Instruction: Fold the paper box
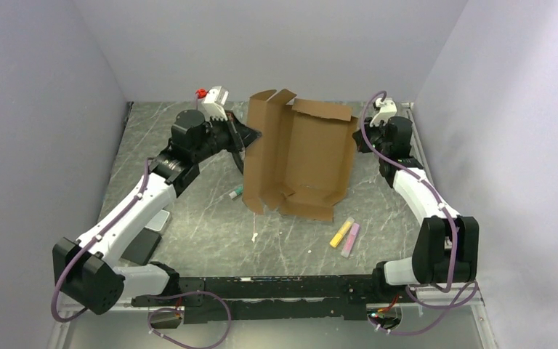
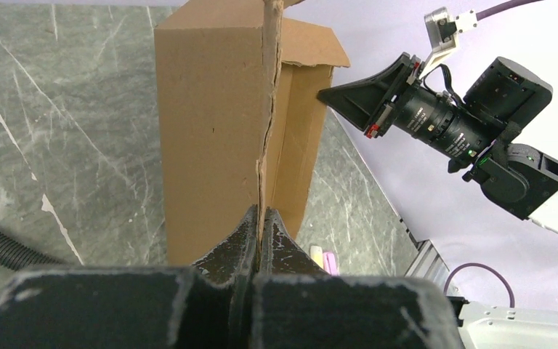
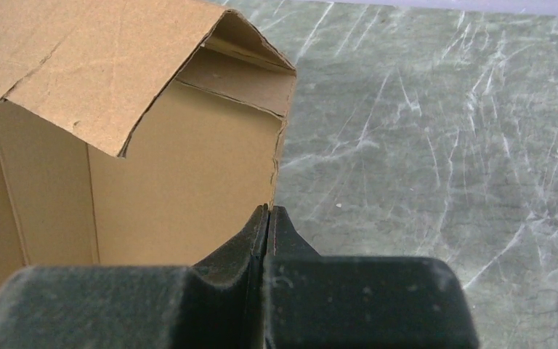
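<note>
The paper box [image 1: 301,156] is a brown cardboard sheet held up partly folded above the middle of the table, with its left and right walls raised and flaps sticking up at the back. My left gripper [image 1: 251,137] is shut on the upright left wall; in the left wrist view the cardboard edge [image 2: 265,131] runs straight down between the closed jaws [image 2: 261,218]. At the opposite side, my right gripper [image 1: 356,142] is shut on the right wall's edge [image 3: 280,156], jaws pinched together [image 3: 269,214]. A bent flap [image 3: 102,65] hangs over that corner.
A yellow highlighter [image 1: 341,233] and a pink one [image 1: 351,239] lie in front of the box on the right. A green-capped marker [image 1: 235,193] lies by its front left corner. A black pad [image 1: 143,246] sits under the left arm. Grey walls enclose the table.
</note>
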`<state>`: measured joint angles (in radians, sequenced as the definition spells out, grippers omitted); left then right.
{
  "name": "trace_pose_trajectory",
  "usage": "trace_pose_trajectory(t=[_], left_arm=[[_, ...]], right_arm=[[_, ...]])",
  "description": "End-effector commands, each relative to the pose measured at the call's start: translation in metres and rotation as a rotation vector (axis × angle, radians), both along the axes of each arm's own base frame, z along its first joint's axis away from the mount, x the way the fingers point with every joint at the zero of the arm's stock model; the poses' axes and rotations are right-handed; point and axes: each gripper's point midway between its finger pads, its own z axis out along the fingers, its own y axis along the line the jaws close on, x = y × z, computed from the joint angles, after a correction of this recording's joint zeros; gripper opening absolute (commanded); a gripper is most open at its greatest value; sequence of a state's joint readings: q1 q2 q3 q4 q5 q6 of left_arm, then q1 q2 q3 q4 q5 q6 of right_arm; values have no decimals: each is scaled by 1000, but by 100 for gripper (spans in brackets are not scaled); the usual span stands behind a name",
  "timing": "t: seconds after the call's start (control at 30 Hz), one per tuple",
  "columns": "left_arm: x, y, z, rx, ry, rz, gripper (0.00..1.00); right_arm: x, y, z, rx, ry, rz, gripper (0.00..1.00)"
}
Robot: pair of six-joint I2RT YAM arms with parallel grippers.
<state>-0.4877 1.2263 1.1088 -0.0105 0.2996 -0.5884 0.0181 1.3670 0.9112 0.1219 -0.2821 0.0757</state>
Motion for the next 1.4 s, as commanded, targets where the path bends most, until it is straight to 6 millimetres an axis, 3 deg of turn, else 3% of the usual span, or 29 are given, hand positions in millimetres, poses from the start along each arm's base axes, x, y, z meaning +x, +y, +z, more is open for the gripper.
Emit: trace_pose_trajectory(t=[0.0,0.33,0.63,0.87,1.1,1.37], left_arm=[[4,-8,27,-46,19,-20,0],[2,-20,33,-58,32,-90,0],[-9,-29,39,-135,-34,-174,0],[0,-13,41,-224,-15,-84,0],[9,-4,26,-277,93,-33,0],[11,-2,20,-175,53,-37,0]], right_arm=[[10,2,16,-10,-19,16,0],[19,6,-1,-215,17,18,0],[19,7,-9,-278,24,3,0],[18,0,-9,-305,10,-25,0],[11,16,-13,-263,11,65,0],[2,31,-20,-200,30,185,3]])
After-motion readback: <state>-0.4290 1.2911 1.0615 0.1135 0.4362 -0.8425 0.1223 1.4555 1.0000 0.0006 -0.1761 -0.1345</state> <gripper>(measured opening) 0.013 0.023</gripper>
